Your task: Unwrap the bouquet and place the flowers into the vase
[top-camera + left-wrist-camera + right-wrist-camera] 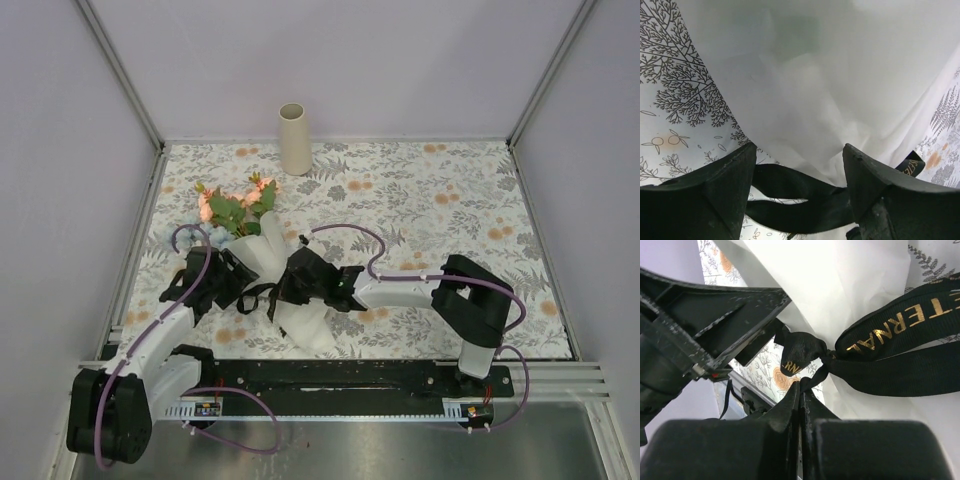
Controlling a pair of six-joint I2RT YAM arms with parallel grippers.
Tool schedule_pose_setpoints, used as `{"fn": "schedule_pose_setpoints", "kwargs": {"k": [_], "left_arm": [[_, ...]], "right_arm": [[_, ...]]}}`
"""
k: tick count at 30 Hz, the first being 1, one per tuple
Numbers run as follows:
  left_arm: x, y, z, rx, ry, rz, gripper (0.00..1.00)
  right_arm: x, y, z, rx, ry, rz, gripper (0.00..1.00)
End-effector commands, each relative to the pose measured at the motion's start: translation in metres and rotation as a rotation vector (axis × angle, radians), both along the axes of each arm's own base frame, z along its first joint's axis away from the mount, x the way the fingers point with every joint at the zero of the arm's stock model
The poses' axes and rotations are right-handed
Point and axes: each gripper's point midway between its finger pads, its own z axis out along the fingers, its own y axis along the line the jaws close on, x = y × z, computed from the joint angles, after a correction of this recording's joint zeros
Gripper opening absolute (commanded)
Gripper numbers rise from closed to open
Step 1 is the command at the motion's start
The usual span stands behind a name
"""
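Note:
The bouquet (pixel 268 252) lies on the table, its peach-pink flowers (pixel 235 205) pointing to the far left and its white paper cone (pixel 305 325) toward the near edge. A black ribbon (pixel 890 347) with gold lettering is knotted around the cone. My right gripper (pixel 801 386) is shut on a tail of that ribbon just below the knot. From the left side, my left gripper (pixel 800 155) stands open, with a loop of ribbon (pixel 800 192) and the white paper (pixel 830 85) between its fingers (pixel 732 185). The beige vase (pixel 295 140) stands upright at the far edge, apart from both grippers.
A floral-patterned cloth (pixel 450 210) covers the table. Grey walls and metal frame posts (pixel 120 70) close in the back and sides. A black rail (pixel 330 375) with the arm bases runs along the near edge.

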Motion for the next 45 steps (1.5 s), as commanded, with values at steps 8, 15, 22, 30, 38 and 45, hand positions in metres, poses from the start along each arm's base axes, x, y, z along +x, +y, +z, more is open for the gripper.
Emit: {"fn": "schedule_pose_setpoints", "kwargs": {"k": [8,15,22,30,38,45], "left_arm": [[0.019,-0.003,0.001,-0.016,-0.048,0.003,0.32],[0.02,0.001,0.001,0.015,-0.062,-0.005,0.0],[0.017,0.005,-0.003,0.031,-0.044,0.014,0.0],[0.015,0.009,0.001,0.042,-0.056,0.028,0.0],[0.009,0.013,-0.003,0.057,-0.049,0.038,0.0],[0.01,0.017,-0.004,0.071,-0.057,0.061,0.0]], "right_arm": [[-0.012,0.007,0.047,0.15,-0.103,0.103,0.0],[-0.008,-0.005,0.075,0.151,-0.216,0.128,0.0],[0.013,-0.026,0.099,0.155,-0.3,0.054,0.0],[0.035,-0.065,0.137,0.14,-0.414,-0.028,0.0],[0.055,-0.131,0.187,0.084,-0.624,-0.193,0.0],[0.071,-0.171,0.202,-0.019,-0.706,-0.287,0.0]]}}
